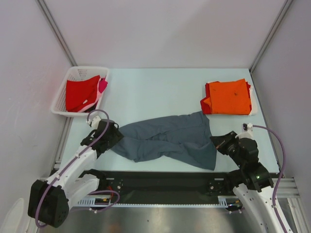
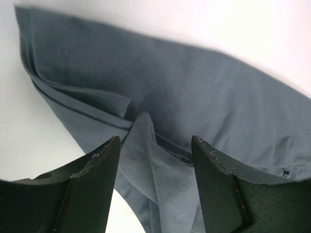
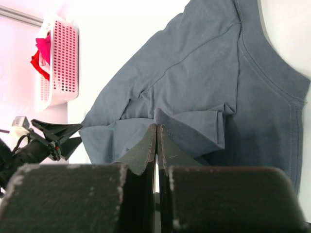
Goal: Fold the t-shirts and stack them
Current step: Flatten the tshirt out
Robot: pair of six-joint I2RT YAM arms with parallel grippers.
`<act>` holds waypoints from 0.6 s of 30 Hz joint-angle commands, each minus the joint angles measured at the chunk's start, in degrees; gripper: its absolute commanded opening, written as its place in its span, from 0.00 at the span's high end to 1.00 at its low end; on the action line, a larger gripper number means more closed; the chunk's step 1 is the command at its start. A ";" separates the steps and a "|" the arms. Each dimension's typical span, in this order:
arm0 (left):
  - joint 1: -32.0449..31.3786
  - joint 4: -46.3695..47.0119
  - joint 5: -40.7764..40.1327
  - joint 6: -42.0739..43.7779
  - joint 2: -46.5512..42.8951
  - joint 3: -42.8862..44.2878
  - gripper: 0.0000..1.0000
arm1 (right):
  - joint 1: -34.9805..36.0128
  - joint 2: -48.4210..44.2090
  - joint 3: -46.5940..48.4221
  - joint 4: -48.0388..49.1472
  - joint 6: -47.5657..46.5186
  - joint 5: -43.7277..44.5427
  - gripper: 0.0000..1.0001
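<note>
A dark slate-grey t-shirt [image 1: 170,141] lies crumpled across the middle of the table. My left gripper [image 1: 114,136] is open at the shirt's left end. In the left wrist view a raised fold of the grey cloth [image 2: 146,160] lies between its spread fingers [image 2: 155,141]. My right gripper [image 1: 218,142] is at the shirt's right edge. In the right wrist view it [image 3: 156,126] is shut, with a ridge of the grey shirt [image 3: 194,92] pinched at its tips. A folded orange t-shirt [image 1: 228,97] lies on a red one [image 1: 206,92] at the back right.
A white lattice basket [image 1: 60,104] at the back left holds a red shirt [image 1: 80,93] and a pink one [image 1: 103,85]. It also shows in the right wrist view [image 3: 65,63]. White walls enclose the table on three sides. A black rail [image 1: 165,182] runs along the near edge.
</note>
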 commanded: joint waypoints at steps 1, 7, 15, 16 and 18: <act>0.68 0.52 2.85 -6.11 2.52 0.93 0.34 | 0.24 0.29 -0.38 1.91 -0.74 -0.78 1.00; 1.47 0.52 2.32 -9.89 5.52 0.76 0.41 | 0.24 -0.15 -0.20 1.30 -0.65 -0.87 1.00; 2.18 1.40 0.48 -12.53 2.09 -1.52 0.71 | 0.24 -0.58 -0.03 0.86 -0.92 -0.43 1.00; 2.26 1.75 0.30 -12.79 1.57 -1.79 0.85 | 0.24 -0.58 0.06 0.86 -0.92 -0.08 1.00; 2.26 1.75 -0.14 -12.71 0.07 -2.32 1.00 | 0.24 -0.32 0.24 1.56 -1.44 0.36 1.00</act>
